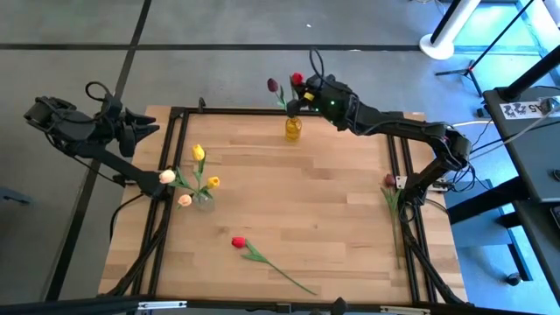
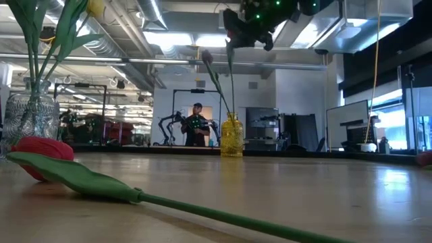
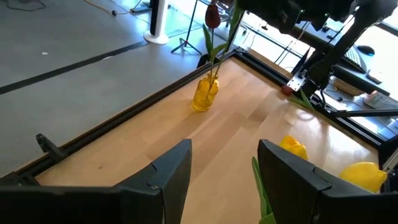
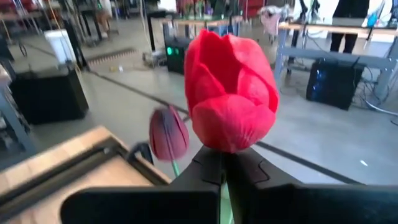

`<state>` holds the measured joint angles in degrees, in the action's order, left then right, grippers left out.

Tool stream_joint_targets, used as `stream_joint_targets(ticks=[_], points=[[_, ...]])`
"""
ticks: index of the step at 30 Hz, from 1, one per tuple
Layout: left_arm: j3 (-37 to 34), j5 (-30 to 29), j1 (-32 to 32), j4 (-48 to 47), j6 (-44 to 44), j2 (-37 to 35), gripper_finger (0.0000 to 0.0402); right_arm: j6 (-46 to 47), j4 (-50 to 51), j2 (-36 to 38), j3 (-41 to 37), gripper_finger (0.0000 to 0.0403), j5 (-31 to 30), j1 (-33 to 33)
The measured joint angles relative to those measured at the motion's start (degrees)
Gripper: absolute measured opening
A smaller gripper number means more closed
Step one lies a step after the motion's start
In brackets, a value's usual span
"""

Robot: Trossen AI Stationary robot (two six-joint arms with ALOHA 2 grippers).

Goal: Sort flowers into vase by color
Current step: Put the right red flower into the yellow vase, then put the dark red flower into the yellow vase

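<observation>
Tulips mostly sorted: right gripper clamps a red tulip above the yellow vase; two lie loose; left gripper open.

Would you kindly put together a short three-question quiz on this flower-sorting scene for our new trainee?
1. True or false: the right hand is shut on a red tulip above the yellow vase.
2. Which tulip already stands in the yellow vase? A) cream B) dark maroon C) yellow
3. Fill in: the loose red tulip on the table lies nearer its ____ edge.

Key
1. True.
2. B.
3. Front; the left hand waits open by the clear vase.
</observation>
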<state>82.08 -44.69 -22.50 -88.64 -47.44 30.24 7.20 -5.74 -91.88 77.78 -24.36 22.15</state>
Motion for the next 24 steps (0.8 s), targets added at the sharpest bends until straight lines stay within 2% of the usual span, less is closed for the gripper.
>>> stream_joint_targets(ticks=[10,15,18,24], points=[[0.0,0.0,0.0,0.0,0.0,0.0,0.0179,0.0,0.1,0.0,0.0,0.0005,0.0,0.0],[0.0,0.0,0.0,0.0,0.0,0.0,0.0179,2.5,7.4,0.0,0.0,0.0016,0.0,0.0],[0.0,0.0,0.0,0.0,0.0,0.0,0.0179,7.1,15.6,0.0,0.0,0.0058,1.9,0.0],[0.0,0.0,0.0,0.0,1.0,0.0,0.0179,13.1,29.3,0.2,1.7,0.0182,4.8,-0.1]])
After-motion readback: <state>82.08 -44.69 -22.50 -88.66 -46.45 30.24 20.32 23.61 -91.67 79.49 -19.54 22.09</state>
